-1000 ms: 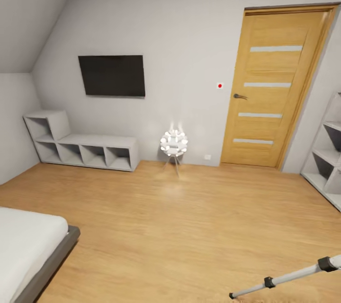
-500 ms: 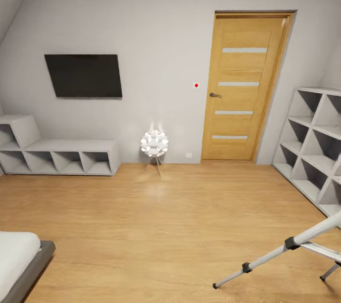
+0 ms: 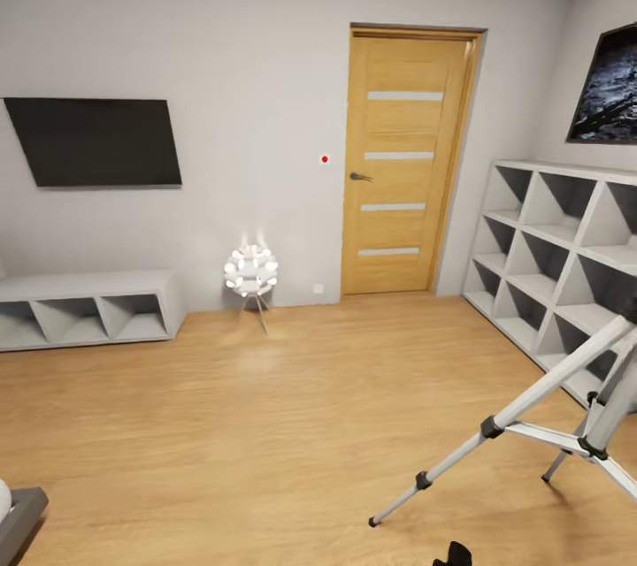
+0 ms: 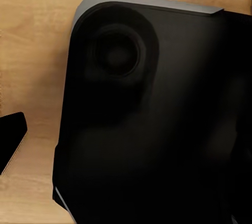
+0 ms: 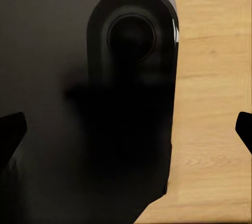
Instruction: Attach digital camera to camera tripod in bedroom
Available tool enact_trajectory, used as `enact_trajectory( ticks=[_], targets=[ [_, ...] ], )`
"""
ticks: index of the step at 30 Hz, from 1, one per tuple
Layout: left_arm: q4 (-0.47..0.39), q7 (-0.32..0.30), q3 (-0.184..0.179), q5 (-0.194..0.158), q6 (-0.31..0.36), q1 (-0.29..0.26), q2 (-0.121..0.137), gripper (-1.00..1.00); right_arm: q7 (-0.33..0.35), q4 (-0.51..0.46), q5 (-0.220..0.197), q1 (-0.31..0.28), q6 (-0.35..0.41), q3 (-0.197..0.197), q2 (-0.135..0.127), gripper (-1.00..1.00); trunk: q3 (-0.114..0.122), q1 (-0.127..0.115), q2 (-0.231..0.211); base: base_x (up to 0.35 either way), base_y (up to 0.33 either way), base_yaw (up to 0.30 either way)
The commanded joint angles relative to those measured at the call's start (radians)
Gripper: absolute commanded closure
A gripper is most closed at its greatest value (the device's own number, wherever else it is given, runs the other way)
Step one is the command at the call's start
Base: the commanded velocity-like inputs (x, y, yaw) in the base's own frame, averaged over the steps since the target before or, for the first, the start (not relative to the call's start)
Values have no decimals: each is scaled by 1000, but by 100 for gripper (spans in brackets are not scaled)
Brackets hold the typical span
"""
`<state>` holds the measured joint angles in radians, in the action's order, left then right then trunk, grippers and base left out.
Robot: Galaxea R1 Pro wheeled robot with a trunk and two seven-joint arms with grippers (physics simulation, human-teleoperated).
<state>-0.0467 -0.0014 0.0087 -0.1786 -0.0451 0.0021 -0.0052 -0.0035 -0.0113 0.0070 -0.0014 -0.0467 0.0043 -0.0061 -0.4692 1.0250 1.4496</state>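
The robot seems to be searching the bedroom: the tall silver-white three-legged tripod [image 3: 540, 407] shows, the camera must be found, and either pincer's grip I cannot tell.

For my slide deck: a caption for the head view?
Bedroom: tripod at lower right, door ahead, wall TV at left.

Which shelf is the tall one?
The shelf by the right wall, behind the tripod, is tall with square cubbies. The shelf under the TV is one low row.
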Motion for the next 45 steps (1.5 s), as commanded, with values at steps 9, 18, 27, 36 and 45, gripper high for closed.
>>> enact_trajectory(
  ticks=[9, 18, 27, 36, 45],
  targets=[
    [-1, 0, 0, -7, -2, 0, 1, -100, 0, 0, 1, 0, -1, 0, 0, -100, -1, 0, 0, 0, 0, -291],
    [-1, 0, 1, -7, -2, 0, 1, -100, 0, 0, 1, 0, -1, 0, 0, -100, -1, 0, 0, 0, 0, -291],
    [-1, 0, 1, -7, -2, 0, 1, -100, 0, 0, 1, 0, -1, 0, 0, -100, -1, 0, 0, 0, 0, -291],
    [-1, 0, 1, -7, -2, 0, 1, -100, 1, 1, 1, 0, 0, 0, 0, -100, -1, 0, 0, 0, 0, -291],
    [-1, -1, 1, -7, -2, 1, 1, -100, 2, 1, 2, 0, 0, 1, 0, -100, -1, 0, 0, 6, 0, -291]
  ],
)
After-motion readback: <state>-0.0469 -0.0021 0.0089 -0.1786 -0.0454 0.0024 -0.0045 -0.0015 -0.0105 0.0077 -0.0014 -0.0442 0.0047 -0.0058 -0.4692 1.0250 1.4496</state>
